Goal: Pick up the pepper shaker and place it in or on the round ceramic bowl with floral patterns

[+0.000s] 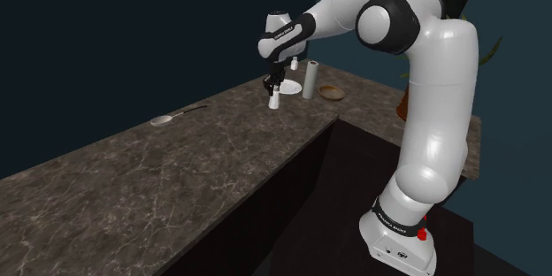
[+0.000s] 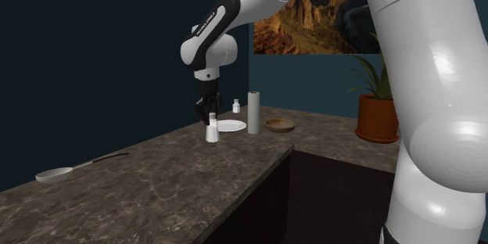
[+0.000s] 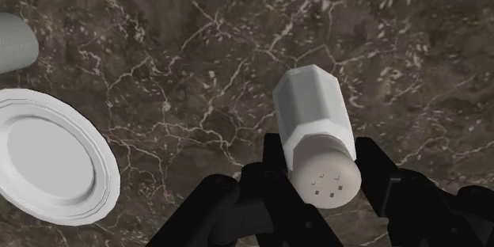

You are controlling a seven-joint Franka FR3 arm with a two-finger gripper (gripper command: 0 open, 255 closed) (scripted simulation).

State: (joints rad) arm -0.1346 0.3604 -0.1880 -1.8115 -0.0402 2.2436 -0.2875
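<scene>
tool (image 3: 321, 165) clamped on pepper shaker (image 3: 313, 111) | white dish (image 3: 101, 166), grey roll (image 3: 12, 43) partly cut off

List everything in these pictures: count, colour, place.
shaker: one, pale grey, between the gripper's fingers
second shaker: one, white, behind the plate
plate: one, white, beside the shaker
roll: one, white, upright between plate and bowl
bowl: one, brown, past the roll
spoon: one, grey, on the left of the counter
potted plant: one, green in an orange pot, on the counter
picture: one, brown rocks, on the wall
counter: one, dark marble
arm: one, white
gripper: one, black, shut on the shaker
</scene>
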